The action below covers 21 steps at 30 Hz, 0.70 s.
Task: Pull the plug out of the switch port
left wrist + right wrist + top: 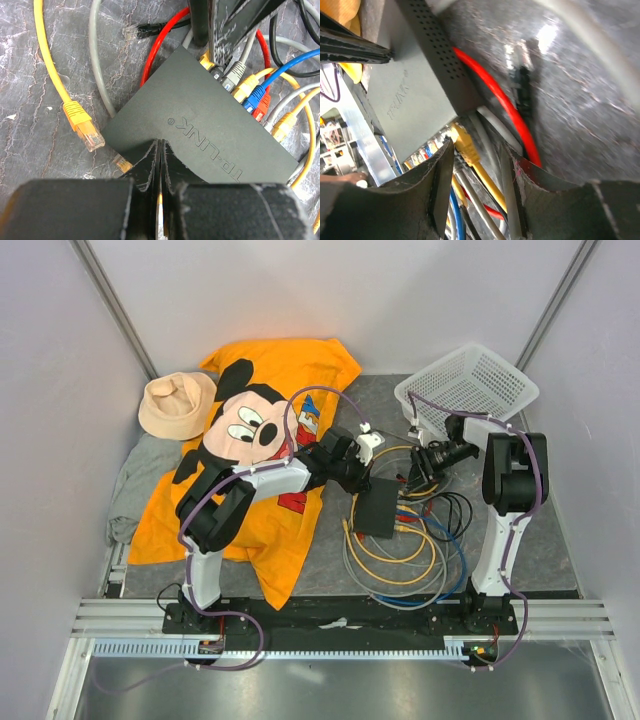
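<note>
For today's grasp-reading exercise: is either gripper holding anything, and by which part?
Nothing is gripped. The left gripper is shut, tips at the switch edge; the right gripper is open, straddling the yellow plug at its port.

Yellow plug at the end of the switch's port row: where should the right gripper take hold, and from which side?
I'd grip the yellow plug by its body just outside the switch, pinching its two flanks, approaching square to the port edge. It sits endmost in the row, so one flank is free, and the open right gripper straddles it.
</note>
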Available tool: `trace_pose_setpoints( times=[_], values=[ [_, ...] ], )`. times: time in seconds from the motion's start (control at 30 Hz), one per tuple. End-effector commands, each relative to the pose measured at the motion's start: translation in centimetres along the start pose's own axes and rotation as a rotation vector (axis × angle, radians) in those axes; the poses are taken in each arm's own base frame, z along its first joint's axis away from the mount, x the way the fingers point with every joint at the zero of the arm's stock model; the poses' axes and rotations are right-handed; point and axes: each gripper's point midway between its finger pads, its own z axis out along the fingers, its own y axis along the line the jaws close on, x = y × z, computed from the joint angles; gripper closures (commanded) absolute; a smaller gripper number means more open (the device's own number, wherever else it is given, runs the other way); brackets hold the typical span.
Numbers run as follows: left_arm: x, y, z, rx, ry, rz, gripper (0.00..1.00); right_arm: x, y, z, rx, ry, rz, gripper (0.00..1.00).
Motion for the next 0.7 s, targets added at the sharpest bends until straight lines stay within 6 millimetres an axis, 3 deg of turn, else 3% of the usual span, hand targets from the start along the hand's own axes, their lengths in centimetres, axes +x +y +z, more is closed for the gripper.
trace_pose_setpoints(
  times=[0.0, 0.5, 0.67],
  values=[
    [5.4, 0.9, -0.3, -0.052, 0.168, -0.016, 0.96, -1.6, -0.9, -0.6, 0.036, -0.059, -0.031, 0.51],
    [5.3, 1.0, -0.1, -0.051, 0.167, -0.01, 0.96, -2.0, -0.2, 0.6, -0.054, -0.104, 0.047, 0.48],
    [5.3, 1.0, -0.1, -0.052, 0.167, -0.01, 0.96, -2.1, -0.4, 0.7, -0.053, -0.102, 0.054, 0.51]
  ],
)
